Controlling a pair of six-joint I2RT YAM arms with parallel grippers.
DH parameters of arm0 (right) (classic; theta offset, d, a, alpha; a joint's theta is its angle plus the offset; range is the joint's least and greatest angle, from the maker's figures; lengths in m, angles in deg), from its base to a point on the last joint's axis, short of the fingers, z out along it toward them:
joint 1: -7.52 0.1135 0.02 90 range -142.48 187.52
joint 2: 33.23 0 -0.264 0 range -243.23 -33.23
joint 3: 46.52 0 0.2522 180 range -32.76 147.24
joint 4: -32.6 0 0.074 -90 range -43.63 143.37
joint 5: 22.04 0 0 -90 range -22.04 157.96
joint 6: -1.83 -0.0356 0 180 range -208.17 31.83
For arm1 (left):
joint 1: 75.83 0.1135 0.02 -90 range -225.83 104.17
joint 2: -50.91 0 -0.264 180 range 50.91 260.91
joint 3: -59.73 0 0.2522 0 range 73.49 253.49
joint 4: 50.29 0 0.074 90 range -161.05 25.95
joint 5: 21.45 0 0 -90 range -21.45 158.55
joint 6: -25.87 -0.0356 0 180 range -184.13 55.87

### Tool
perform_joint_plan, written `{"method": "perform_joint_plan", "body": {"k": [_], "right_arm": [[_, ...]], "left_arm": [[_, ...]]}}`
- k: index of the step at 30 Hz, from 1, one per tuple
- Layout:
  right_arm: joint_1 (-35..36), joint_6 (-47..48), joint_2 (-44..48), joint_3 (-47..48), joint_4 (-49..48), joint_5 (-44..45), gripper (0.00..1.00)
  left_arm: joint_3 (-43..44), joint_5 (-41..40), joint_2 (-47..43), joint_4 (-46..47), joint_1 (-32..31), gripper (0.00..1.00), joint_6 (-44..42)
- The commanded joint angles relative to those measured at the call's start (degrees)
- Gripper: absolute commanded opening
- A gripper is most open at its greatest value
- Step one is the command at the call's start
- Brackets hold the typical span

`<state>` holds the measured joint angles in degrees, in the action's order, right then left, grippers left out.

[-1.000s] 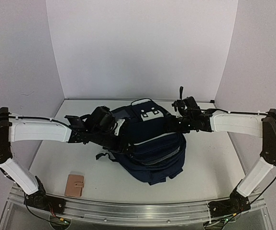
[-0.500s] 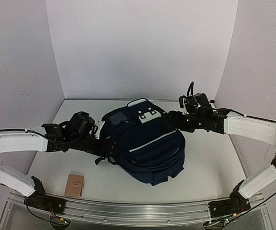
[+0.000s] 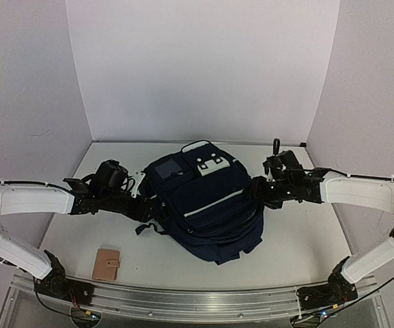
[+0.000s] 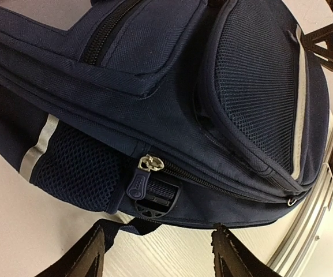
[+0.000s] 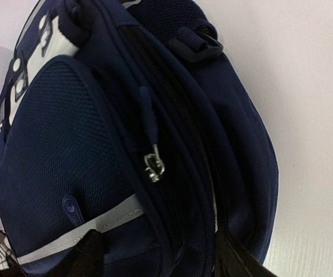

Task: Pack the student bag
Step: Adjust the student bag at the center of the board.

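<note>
Student bag (image 3: pixel 207 205) lying flat in the middle of the desk (image 3: pixel 299 239), one arm on each side

We see the navy bag front-side up, with its white patches (image 3: pixel 210 164) toward the far wall and the grey stripe (image 3: pixel 214 203) running across the front pocket. The left pincer (image 4: pixel 159 231) sits low at the bag's left flank, fingers spread wide with nothing gripped; just ahead of it we see a zipper pull (image 4: pixel 140 184) and a buckle, with a strap on the desk by one finger. The right pincer (image 5: pixel 157 239) is at the right flank, also spread, and the bag's side fills the gap between its fingers, so we honestly can't tell if it's pinching the fabric or only resting there. A small tan wallet (image 3: pixel 106 264) lies on the desk near the front left, well apart from the bag.
</note>
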<state>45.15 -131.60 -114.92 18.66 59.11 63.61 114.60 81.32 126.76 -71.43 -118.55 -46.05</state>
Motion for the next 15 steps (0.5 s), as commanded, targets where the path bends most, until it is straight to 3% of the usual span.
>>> {"method": "perform_joint_plan", "body": {"k": [1,6,15], "right_arm": [[0.2,-2.1,-0.4,0.6,-1.4,1.4,0.5],[0.3,-3.8,-0.8,0.5,-1.8,1.9,0.43],[0.2,-3.7,-1.1,0.9,-1.9,1.4,0.5]], "left_arm": [[2.2,2.2,4.3,4.8,0.5,0.6,-7.6],[5.5,2.3,10.0,5.1,0.7,0.53,-10.1],[8.1,0.7,12.9,5.7,0.9,0.42,-12.1]]}}
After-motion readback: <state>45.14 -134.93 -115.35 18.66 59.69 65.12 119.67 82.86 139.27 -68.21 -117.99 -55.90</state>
